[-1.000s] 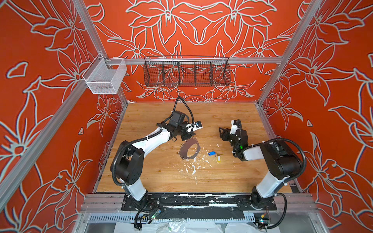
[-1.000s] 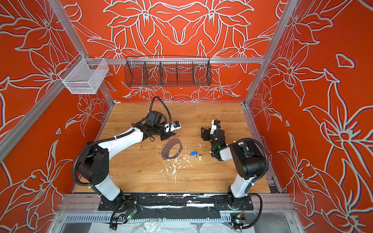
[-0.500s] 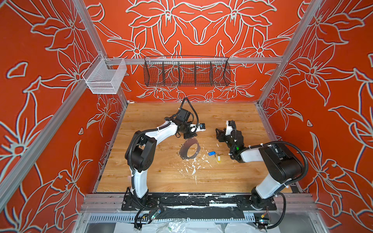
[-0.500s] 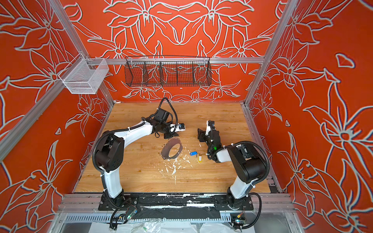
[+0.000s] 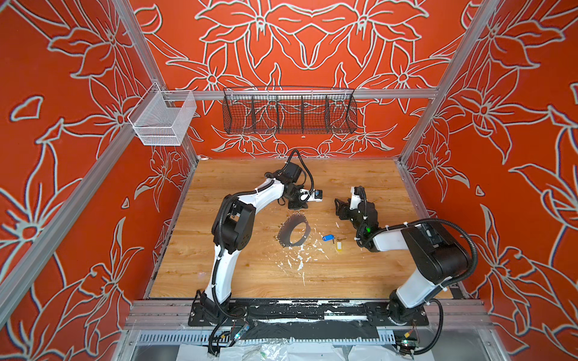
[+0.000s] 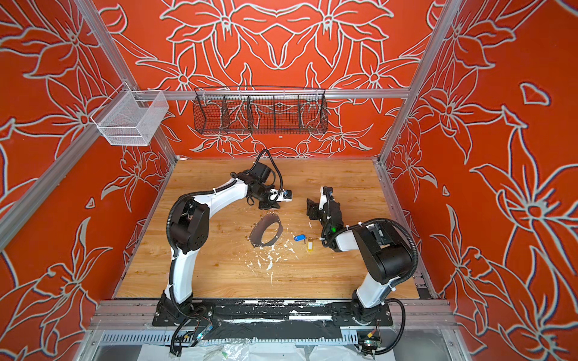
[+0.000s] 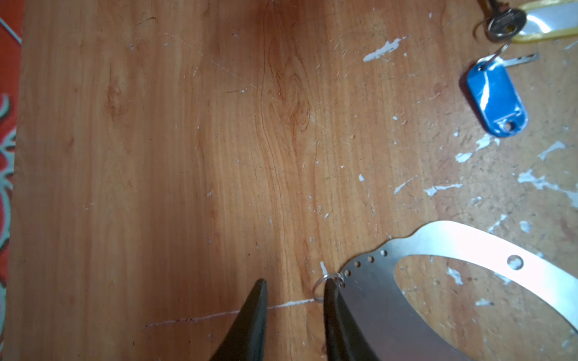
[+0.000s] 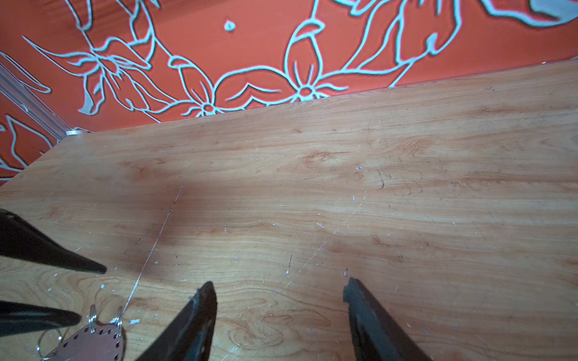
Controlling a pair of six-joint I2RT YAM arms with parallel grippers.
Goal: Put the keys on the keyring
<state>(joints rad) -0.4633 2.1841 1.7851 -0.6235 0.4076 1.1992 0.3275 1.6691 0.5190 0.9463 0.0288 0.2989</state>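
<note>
Left wrist view shows the left gripper (image 7: 294, 286) slightly parted, empty, one finger (image 7: 331, 300) touching a split ring (image 7: 322, 289) at the keyring (image 7: 369, 300) edge. The right gripper (image 8: 278, 287) is wide open, empty. The keys (image 5: 332, 241) lie at the keyring's three o'clock; I'd shift over that split ring before closing.

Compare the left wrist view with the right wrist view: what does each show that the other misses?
Only the left wrist view shows the blue-tagged key and the yellow-tagged key, lying on the table apart from the keyring, plus the keyring's wide central hole. Only the right wrist view shows a wide stretch of the red flowered wall and the right gripper, open over bare wood. Both show the wooden table, the keyring with small split rings at its edge, and the left gripper, open, one fingertip beside a split ring.
</note>
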